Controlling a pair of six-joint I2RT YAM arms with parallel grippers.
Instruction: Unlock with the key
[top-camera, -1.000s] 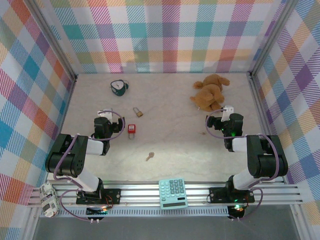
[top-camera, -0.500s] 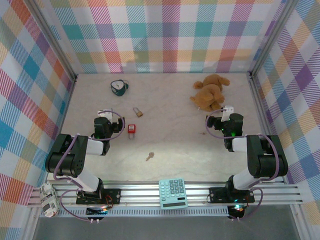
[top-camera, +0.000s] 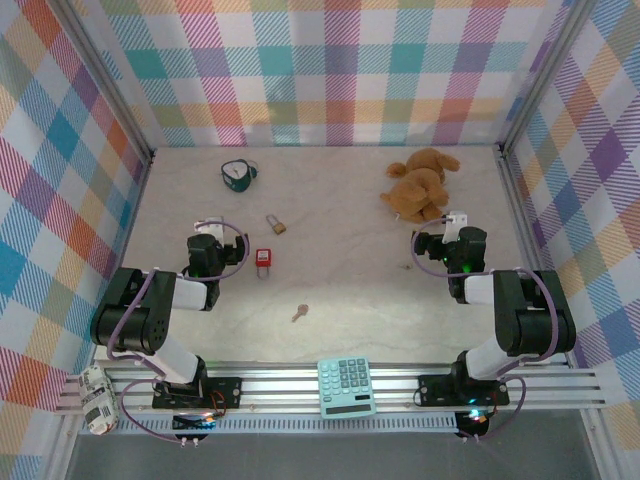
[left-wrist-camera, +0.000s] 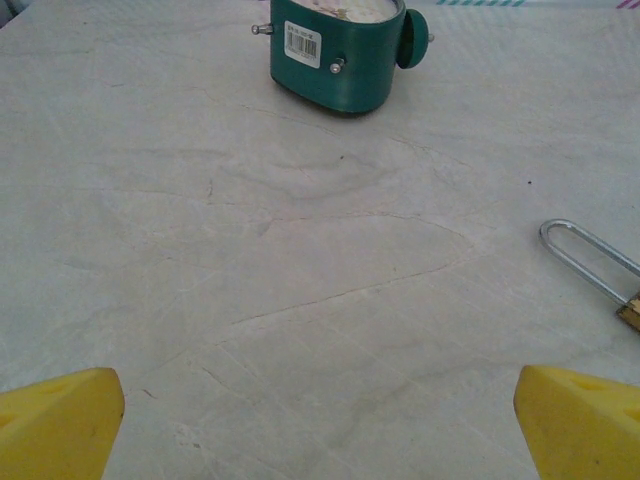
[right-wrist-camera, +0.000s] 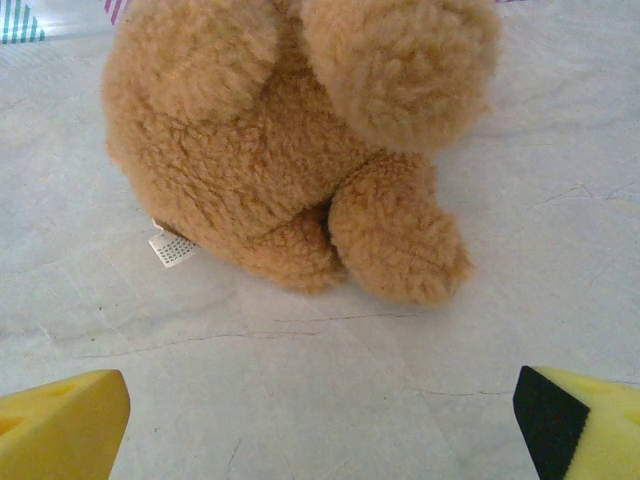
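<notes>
The key (top-camera: 299, 313) lies flat on the table (top-camera: 350, 280), near the front, apart from the red padlock (top-camera: 263, 258). The left gripper (left-wrist-camera: 320, 425) and the right gripper (right-wrist-camera: 320, 425) both have their jaws wide apart and hold nothing. Farther away stand a green clock (left-wrist-camera: 340, 55) and a teddy bear (right-wrist-camera: 300, 150).

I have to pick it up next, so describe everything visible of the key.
The key is a tiny tan, brassy-looking sliver lying flat and slanted on the pale table, toward the near edge from the red padlock. Nothing touches it. Its head and blade are too small to tell apart.
</notes>
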